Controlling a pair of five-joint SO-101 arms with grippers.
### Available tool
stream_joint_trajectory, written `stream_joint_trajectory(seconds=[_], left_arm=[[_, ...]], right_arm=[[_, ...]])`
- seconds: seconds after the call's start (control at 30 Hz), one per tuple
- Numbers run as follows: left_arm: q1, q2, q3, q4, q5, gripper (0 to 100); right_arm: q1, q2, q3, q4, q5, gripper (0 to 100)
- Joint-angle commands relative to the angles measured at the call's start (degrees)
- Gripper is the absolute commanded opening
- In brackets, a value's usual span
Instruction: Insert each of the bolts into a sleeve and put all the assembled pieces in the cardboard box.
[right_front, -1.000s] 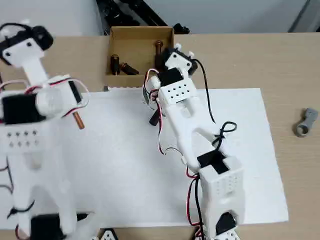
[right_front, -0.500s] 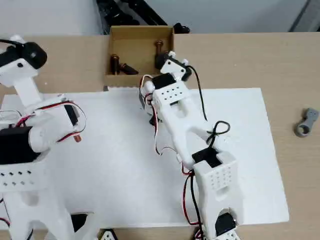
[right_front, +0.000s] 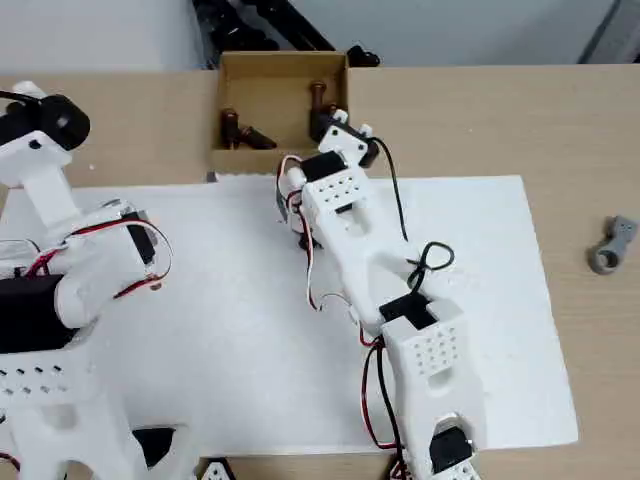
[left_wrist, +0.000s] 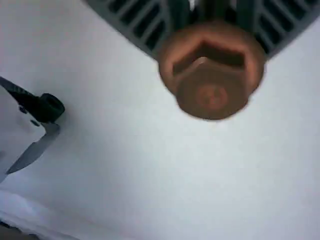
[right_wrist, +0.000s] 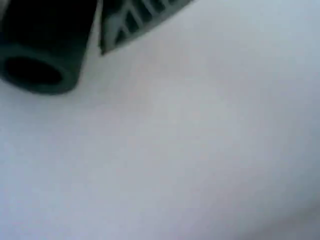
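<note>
I am two white arms at a wooden table (right_front: 480, 120), seen from above, working over one white sheet (right_front: 250, 330) that covers most of it. My left gripper (right_front: 152, 272) hangs over the left part of the sheet, its jaws closed on one copper-coloured bolt (left_wrist: 210, 75). From my left wrist, the bolt's hexagonal head faces the camera, held between two dark ribbed pads (left_wrist: 135, 25) with the sheet behind it. My right gripper (right_front: 303, 228) is near the far edge of the sheet, just in front of the box (right_front: 280, 62). Its jaws are closed on one black sleeve (right_wrist: 40, 60). From my right wrist, the sleeve's hollow round end shows beside a ribbed pad, above the sheet. The bolt and the sleeve are well apart, each in its own gripper, and the bolt is not in the sleeve. The one cardboard box sits on the table just beyond the sheet's far edge, open at the top. Inside it I count three pieces (right_front: 230, 125), each copper and dark: two close together at the box's left side and one at its right. My right arm covers the box's near right corner, so I cannot tell what lies there. One small gray part (right_front: 612, 245) lies on the bare table far off to the right.
</note>
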Motion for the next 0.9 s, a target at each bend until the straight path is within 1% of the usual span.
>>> stream_joint_trajectory(seconds=[0.0,0.07,0.2,0.23,0.57,0.73,0.87], left_arm=[[-0.2,-1.2,-0.1,0.5,-0.6,0],[-0.2,-1.2,-0.1,0.5,-0.6,0],[-0.2,-1.2,-0.1,0.5,-0.6,0],[-0.2,-1.2,-0.1,0.5,-0.6,0],[-0.2,-1.2,-0.1,0.5,-0.6,0],[-0.3,-1.2,-0.2,0.5,-0.6,0],[-0.3,-1.2,-0.2,0.5,-0.6,0]], right_arm=[[-0.1,0.0,-1.4,-0.9,-0.4,13.6],[-0.3,-0.2,-1.4,-0.8,-0.3,11.8],[-0.4,0.1,-1.4,-0.9,0.0,0.9],[-0.4,0.2,-1.4,-0.8,0.4,0.3],[-0.4,-2.4,-1.4,0.3,1.8,0.7],[-0.4,-11.4,-1.4,4.4,6.2,0.8],[-0.3,-20.9,-1.4,9.2,11.3,0.9]])
